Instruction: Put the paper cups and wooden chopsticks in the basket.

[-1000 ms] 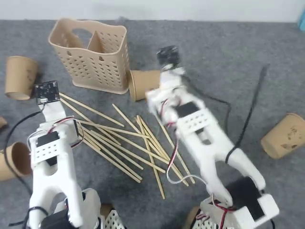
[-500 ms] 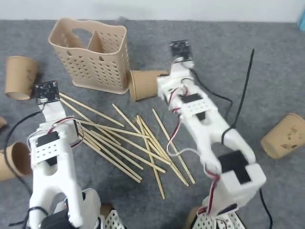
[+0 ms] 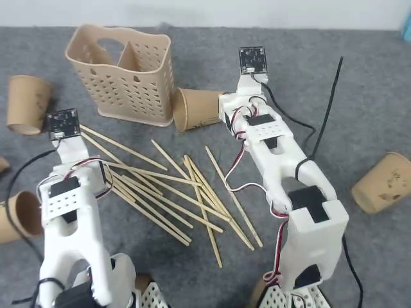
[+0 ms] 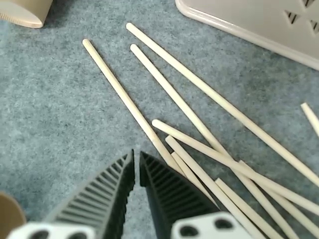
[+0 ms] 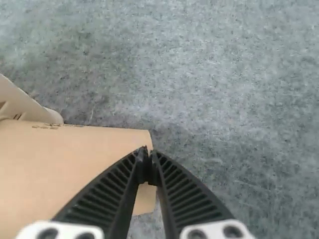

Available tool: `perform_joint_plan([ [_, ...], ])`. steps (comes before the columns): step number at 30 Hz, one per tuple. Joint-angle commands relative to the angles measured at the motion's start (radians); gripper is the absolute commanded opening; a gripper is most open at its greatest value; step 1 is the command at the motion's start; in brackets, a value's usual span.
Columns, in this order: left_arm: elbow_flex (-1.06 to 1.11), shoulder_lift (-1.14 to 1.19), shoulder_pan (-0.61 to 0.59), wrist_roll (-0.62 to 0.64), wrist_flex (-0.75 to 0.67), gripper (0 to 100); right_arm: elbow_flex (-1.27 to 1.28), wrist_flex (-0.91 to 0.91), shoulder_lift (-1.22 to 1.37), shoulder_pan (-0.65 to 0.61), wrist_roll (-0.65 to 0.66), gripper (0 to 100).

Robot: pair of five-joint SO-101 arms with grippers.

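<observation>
- The right gripper (image 5: 147, 151) has its fingers pressed together at the tips, with nothing visibly clamped between them. It sits at the base edge of a cup (image 5: 60, 169). Whether the tips touch the paper cannot be told.
- That cup lies on its side on the grey mat (image 3: 321, 38). Its mouth faces the basket (image 3: 138, 96) and sits just beside the basket's lower corner.
- The basket stands upright at the far side of the mat. It has perforated walls and a divider that splits it into two compartments.
- The left gripper (image 4: 136, 155) is all but closed, with only a thin slit between its ribbed fingers, and it pinches nothing. It hangs low over the mat, just beside the near ends of several chopsticks (image 4: 224, 105).
- One stick runs close along the outer side of a finger; contact cannot be told.
- The chopsticks lie loose on the mat in a crossing heap. The heap is between the two arms and on the near side of the basket.
- A second cup (image 3: 27, 104) lies on its side to the left of the basket, apart from it.
- A third cup (image 3: 18, 217) lies on its side at the mat's left edge, next to the left arm.
- A fourth cup (image 3: 382, 181) lies on its side far to the right, well apart from the right arm.
</observation>
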Motion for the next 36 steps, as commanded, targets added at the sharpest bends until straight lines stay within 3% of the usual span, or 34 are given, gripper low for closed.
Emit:
perform_joint_plan([
  [1,-0.004,-0.043,-0.005,-0.002,-0.025,1,-0.049,0.108,0.031,0.012,-0.014,0.8],
  [17,-0.004,-0.043,-0.005,-0.002,-0.025,1,-0.133,0.354,0.050,0.067,-0.017,0.8],
  [25,-0.004,-0.043,-0.002,-0.002,-0.025,1,-0.132,0.621,-0.185,0.058,-0.018,0.9],
  [30,-0.005,-0.043,-0.002,-0.002,-0.025,1,-0.109,0.800,-0.361,-0.019,-0.011,0.9],
  [34,-0.005,-0.043,0.000,-0.002,-0.025,1,-0.006,0.834,-0.532,-0.048,0.006,0.9],
  [36,-0.005,-0.041,0.000,-0.002,-0.025,1,0.044,0.817,-0.621,-0.027,0.078,0.9],
])
